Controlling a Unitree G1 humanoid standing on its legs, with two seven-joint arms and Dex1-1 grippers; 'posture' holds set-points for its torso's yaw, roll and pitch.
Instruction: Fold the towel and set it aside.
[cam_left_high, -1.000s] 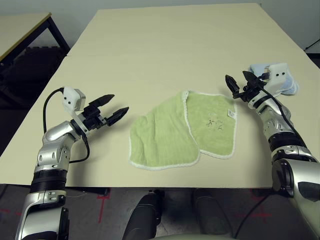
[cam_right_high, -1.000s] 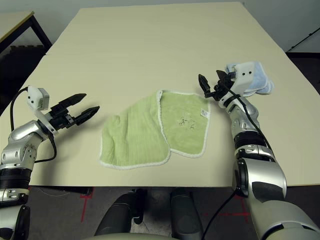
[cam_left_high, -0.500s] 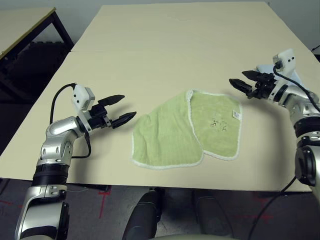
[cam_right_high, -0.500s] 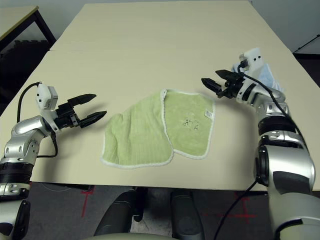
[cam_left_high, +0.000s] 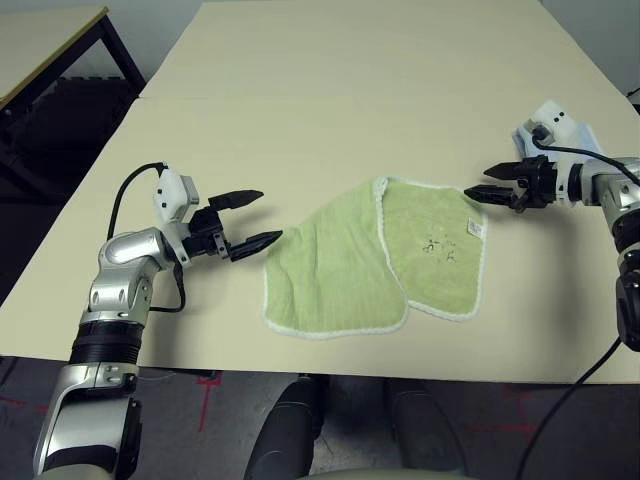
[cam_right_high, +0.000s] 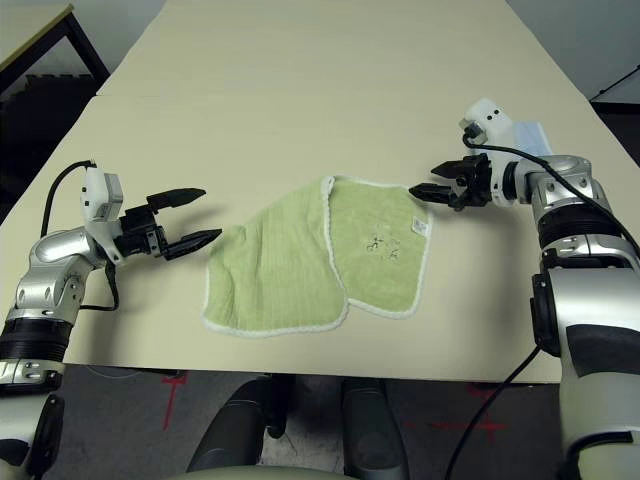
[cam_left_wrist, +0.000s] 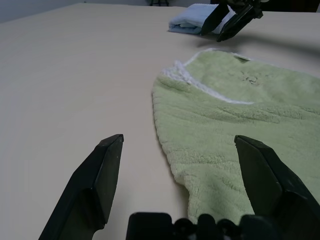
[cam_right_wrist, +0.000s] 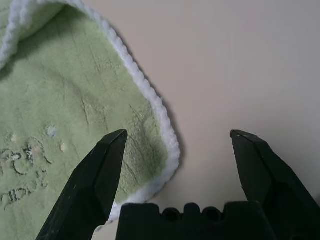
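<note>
Fingers spread, both grippers (cam_left_high: 252, 220) (cam_left_high: 490, 193) flank the towel (cam_left_high: 375, 255) (half-folded).

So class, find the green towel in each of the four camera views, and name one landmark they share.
Left eye view: towel, centre of the table.
Right eye view: towel, centre, between the arms.
Left wrist view: towel ahead of the open tool.
Right wrist view: a towel corner.
Shared landmark: its white stitched edging.

place: lab | cues: bare beige table (cam_left_high: 330, 90); red floor marks (cam_left_high: 205, 395)
</note>
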